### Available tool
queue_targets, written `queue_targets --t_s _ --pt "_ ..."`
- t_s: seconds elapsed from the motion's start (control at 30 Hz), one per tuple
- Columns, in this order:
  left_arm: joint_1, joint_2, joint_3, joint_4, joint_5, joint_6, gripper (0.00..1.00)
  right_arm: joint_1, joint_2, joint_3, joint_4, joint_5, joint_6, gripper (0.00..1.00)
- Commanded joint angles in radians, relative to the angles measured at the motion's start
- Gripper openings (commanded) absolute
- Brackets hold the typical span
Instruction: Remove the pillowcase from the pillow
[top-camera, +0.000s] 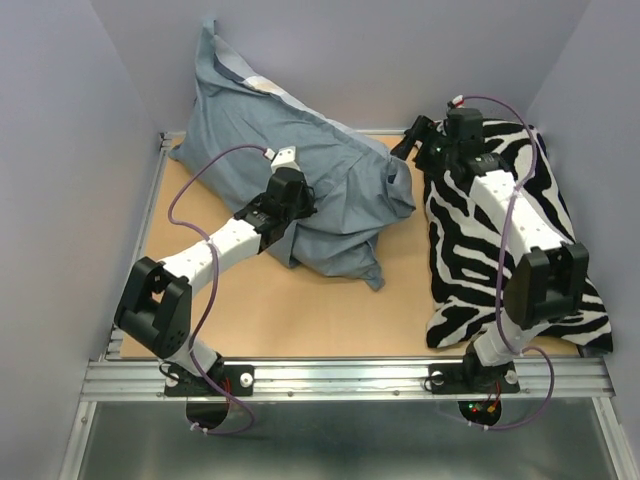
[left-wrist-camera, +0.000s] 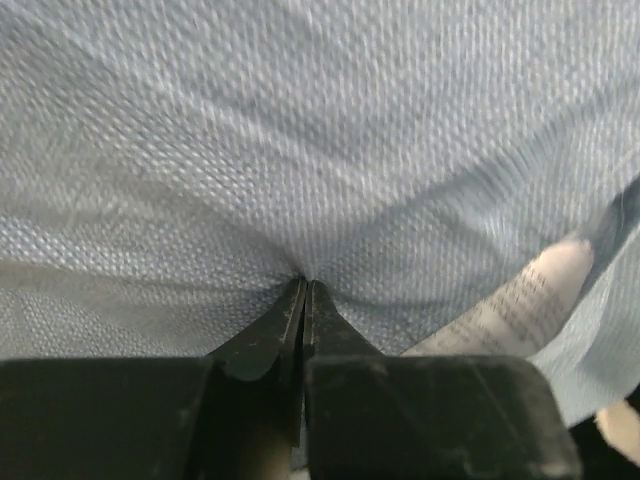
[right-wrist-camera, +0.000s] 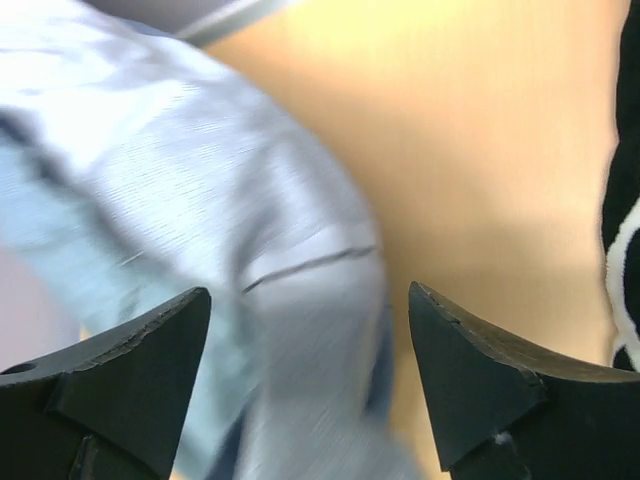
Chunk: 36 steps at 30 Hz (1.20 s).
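Note:
The blue-grey pillowcase (top-camera: 330, 190) lies plump across the back left and middle of the table, with a pale striped bit at its top. The pillow is hidden inside it. My left gripper (top-camera: 297, 205) rests on the case's middle. In the left wrist view its jaws (left-wrist-camera: 303, 283) are shut, with the pillowcase (left-wrist-camera: 320, 150) puckered at the tips. A pale woven patch (left-wrist-camera: 520, 300) shows beside them; I cannot tell what it is. My right gripper (top-camera: 412, 140) hovers at the case's right corner, open (right-wrist-camera: 310, 290), over blurred blue cloth (right-wrist-camera: 290, 330).
A black-and-white zebra-print cushion (top-camera: 455, 265) covers the right side of the table, under the right arm, and its edge (right-wrist-camera: 625, 250) shows in the right wrist view. The tan tabletop (top-camera: 300, 310) shows in front of the pillowcase. Grey walls enclose three sides.

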Motion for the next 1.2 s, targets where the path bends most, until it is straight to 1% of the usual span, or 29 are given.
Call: queue_targets --t_s 0.0,0.03,0.1,0.13,0.27,0.4,0.5,0.63,0.67,0.7,0.73,0.77,0.83,0.87,0.93,1.03,1.17 --pt "-0.058 -0.082 -0.026 0.047 0.017 0.000 0.08 0.043 -0.144 -0.029 -0.022 0.033 -0.035 0.85" --pt "-0.071 -0.086 -0.027 0.047 0.017 -0.002 0.00 0.089 -0.185 -0.060 -0.022 0.075 -0.037 0.86" --pt "-0.106 -0.093 -0.034 0.047 0.026 -0.019 0.00 0.157 -0.211 -0.085 -0.022 0.144 -0.045 0.86" --pt "-0.120 -0.097 -0.035 0.050 0.025 -0.025 0.00 0.233 -0.219 -0.104 -0.022 0.172 -0.048 0.86" --pt "-0.151 -0.117 -0.053 0.056 0.011 -0.066 0.00 0.382 -0.187 -0.138 -0.019 0.280 -0.032 0.86" --pt "-0.154 -0.174 -0.076 0.056 -0.011 -0.092 0.00 0.433 -0.113 -0.193 0.033 0.327 0.007 0.87" --pt "-0.154 -0.205 -0.080 0.033 -0.031 -0.102 0.00 0.442 -0.060 -0.189 0.053 0.364 0.023 0.86" --pt "-0.154 -0.212 -0.073 0.027 -0.043 -0.094 0.00 0.441 -0.032 -0.213 0.054 0.419 0.040 0.68" --pt "-0.154 -0.209 -0.069 0.025 -0.038 -0.089 0.00 0.442 -0.035 -0.229 0.053 0.435 0.043 0.46" --pt "-0.154 -0.199 -0.057 0.027 -0.035 -0.083 0.02 0.441 -0.056 -0.241 0.053 0.444 0.044 0.27" --pt "-0.154 -0.192 -0.049 0.027 -0.034 -0.074 0.11 0.441 -0.073 -0.276 0.054 0.450 0.052 0.22" --pt "-0.154 -0.174 -0.038 0.025 -0.029 -0.065 0.17 0.441 -0.090 -0.292 0.054 0.462 0.060 0.19" --pt "-0.154 -0.151 0.006 0.025 -0.011 -0.024 0.31 0.441 -0.130 -0.330 0.054 0.488 0.066 0.17" --pt "-0.155 -0.128 0.023 0.025 0.009 -0.010 0.40 0.441 -0.171 -0.374 0.053 0.514 0.072 0.16" --pt "-0.169 -0.102 0.072 0.001 -0.009 0.013 0.47 0.438 -0.205 -0.411 0.053 0.524 0.080 0.16" --pt "-0.197 -0.056 0.130 -0.047 -0.066 0.046 0.51 0.435 -0.254 -0.466 0.054 0.505 0.089 0.13" --pt "-0.209 0.015 0.167 -0.064 -0.081 0.059 0.53 0.431 -0.297 -0.508 0.054 0.502 0.089 0.13"
